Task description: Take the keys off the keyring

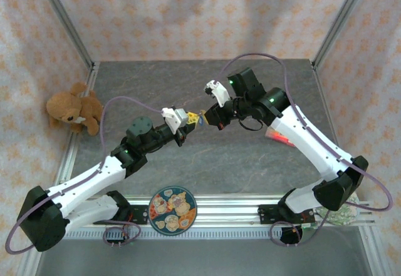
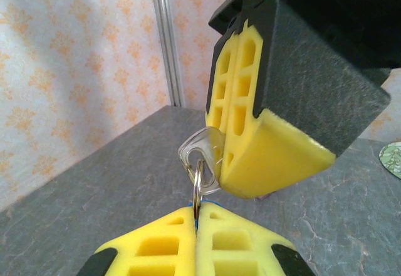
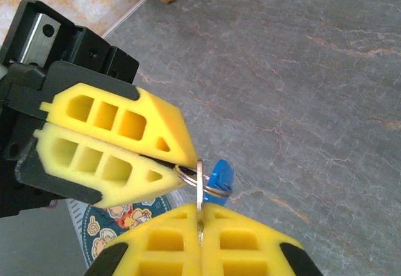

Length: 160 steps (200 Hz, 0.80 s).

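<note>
My left claw [image 2: 196, 213] is pinched tight on the keyring [image 2: 197, 187], whose thin metal loop stands edge-on out of the yellow pads [image 2: 178, 227]. My right claw [image 3: 200, 210] is clamped on the key [image 2: 202, 149]; its pale head juts from the tips, with the loop threaded through its hole. The two claws meet tip to tip in the air above the grey table [image 1: 250, 157] — the blue tag [image 3: 219, 176] hangs on the loop just beyond them. The key's blade is buried between the right pads, and from overhead the whole bundle is small, but I can make out the blue tag between the claws.
</note>
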Tool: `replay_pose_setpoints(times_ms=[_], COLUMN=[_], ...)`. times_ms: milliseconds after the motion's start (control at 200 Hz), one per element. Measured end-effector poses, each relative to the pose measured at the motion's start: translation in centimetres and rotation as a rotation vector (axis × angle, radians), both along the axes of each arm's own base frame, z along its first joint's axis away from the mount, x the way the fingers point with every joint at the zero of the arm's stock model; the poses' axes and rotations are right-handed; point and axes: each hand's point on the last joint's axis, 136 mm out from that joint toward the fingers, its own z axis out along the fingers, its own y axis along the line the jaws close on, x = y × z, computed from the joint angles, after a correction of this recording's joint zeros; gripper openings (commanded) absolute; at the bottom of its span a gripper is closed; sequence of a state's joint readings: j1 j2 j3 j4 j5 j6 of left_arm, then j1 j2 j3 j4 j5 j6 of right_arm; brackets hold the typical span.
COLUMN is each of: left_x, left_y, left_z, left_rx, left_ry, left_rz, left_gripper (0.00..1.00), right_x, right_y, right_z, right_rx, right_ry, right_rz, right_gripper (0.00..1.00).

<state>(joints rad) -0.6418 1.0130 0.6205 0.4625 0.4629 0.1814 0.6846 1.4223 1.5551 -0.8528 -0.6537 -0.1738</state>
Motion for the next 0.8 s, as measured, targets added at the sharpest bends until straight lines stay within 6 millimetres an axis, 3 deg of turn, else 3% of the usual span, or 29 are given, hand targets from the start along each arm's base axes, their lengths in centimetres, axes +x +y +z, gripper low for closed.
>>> replay_pose_setpoints(times_ms=[330,375,546,801], left_x=[-1.5,-1.6,-1.6,-1.6], left_y=[1.1,1.2,1.4,1.3], left_z=[1.8,1.8,0.9,0.7], left_rx=[-0.057,-0.062,-0.065,-0.068], left_ry=[-0.051,-0.046,-0.016,0.002], left_rz=[0.0,0.001,0.011,0.003], left_gripper=[0.0,0.1,0.32,0.37], right_x=[0.8,0.9,0.8,0.8], right_y=[-0.4,-0.4,-0.4,-0.4], right_z=[-0.6,-0.5,-0.5,-0.4], right_rx=[0.029,0.031,0.032,0.032], right_ry=[0.041,0.038,0.035,0.03], right_rz=[-0.047,-0.047,-0.046,-0.041], right_gripper=[0.0,0.0,0.0,0.0])
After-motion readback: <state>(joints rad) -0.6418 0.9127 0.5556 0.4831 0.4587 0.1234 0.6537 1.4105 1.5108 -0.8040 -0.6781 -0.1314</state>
